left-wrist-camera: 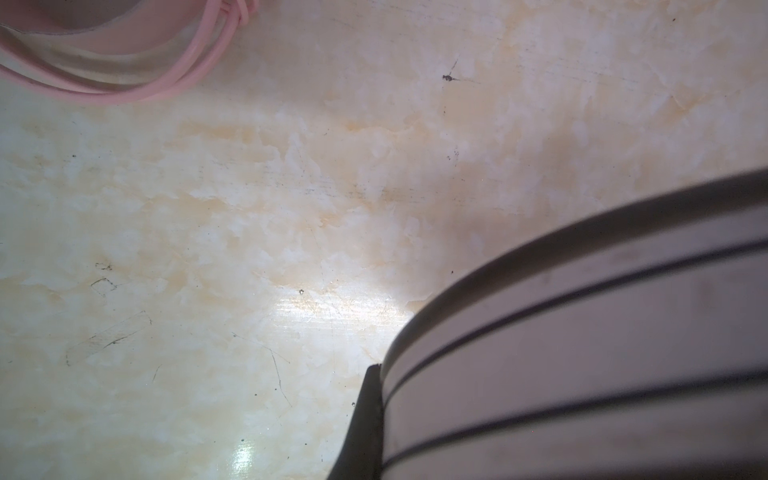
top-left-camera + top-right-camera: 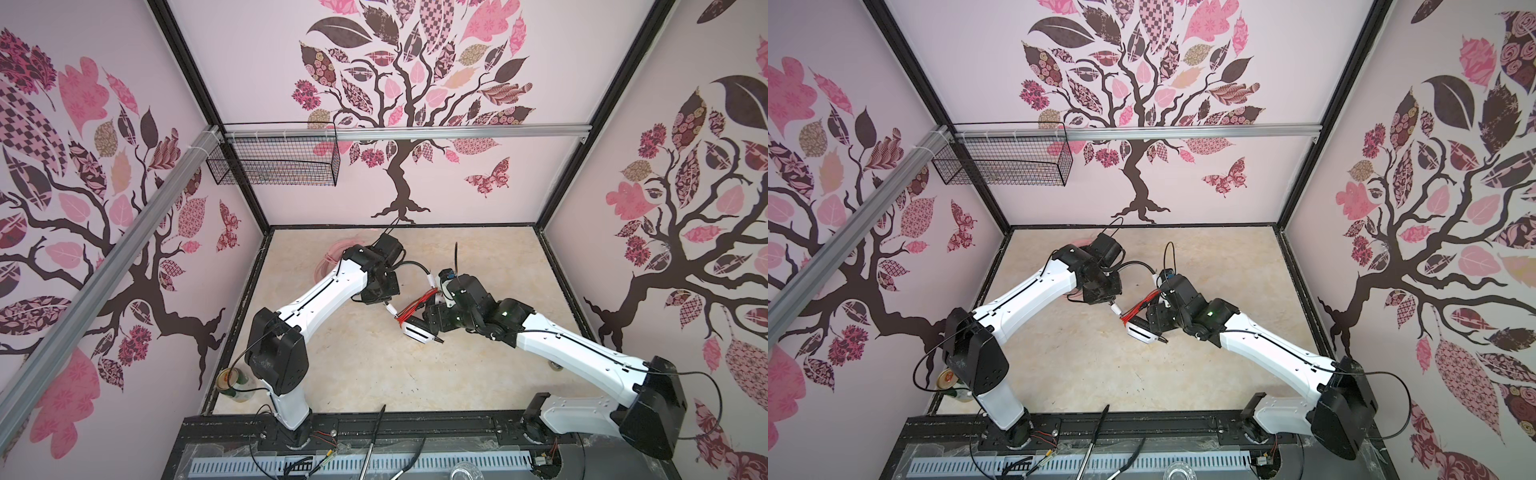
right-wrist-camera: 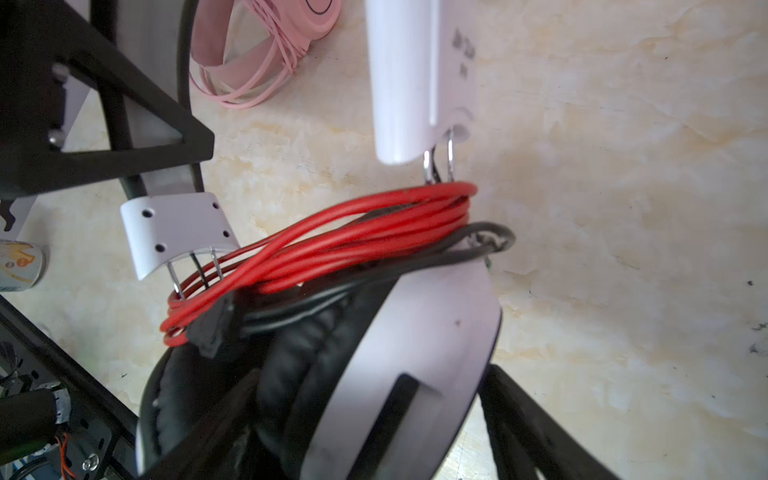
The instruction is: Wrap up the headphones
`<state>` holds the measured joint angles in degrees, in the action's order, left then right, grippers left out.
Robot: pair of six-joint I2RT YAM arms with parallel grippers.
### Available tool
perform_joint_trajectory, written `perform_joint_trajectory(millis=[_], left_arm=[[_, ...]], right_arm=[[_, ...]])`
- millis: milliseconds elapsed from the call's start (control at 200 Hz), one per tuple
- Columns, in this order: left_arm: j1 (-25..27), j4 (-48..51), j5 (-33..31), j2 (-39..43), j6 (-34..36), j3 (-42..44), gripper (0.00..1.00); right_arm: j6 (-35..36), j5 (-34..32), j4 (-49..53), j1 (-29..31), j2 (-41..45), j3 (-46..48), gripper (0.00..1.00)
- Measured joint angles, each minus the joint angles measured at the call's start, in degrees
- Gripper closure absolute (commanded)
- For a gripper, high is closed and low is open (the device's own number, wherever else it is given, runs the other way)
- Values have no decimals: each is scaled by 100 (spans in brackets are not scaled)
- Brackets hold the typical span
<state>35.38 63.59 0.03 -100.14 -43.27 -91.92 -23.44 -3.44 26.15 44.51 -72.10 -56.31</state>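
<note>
Loosely, red cord point(image 3: 332, 245) coils around headset point(image 3: 415, 332).

This is looking like a robot test cell in a lab, not a home. Black frame posts point(image 2: 183, 62) are boxing in a small booth, and printed tree wallpaper point(image 2: 415, 83) is covering its three walls as a backdrop. An aluminium rail point(image 2: 457, 134) is crossing the back wall and carrying a wire basket point(image 2: 274, 166). The left arm point(image 2: 320, 297) and the right arm point(image 2: 573, 345), both white and black, are standing on a black base rail point(image 2: 436, 428) at the front of a marble-look tabletop point(image 2: 374, 374), with a slotted cable duct point(image 2: 374, 465) running below.
</note>
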Motion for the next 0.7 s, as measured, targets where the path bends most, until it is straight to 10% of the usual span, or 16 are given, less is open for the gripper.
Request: perform_joint_trajectory(millis=[700], left_arm=[[111, 118, -509, 155, 76, -114, 100]], right_arm=[[345, -507, 48, 22, 7, 7, 43]])
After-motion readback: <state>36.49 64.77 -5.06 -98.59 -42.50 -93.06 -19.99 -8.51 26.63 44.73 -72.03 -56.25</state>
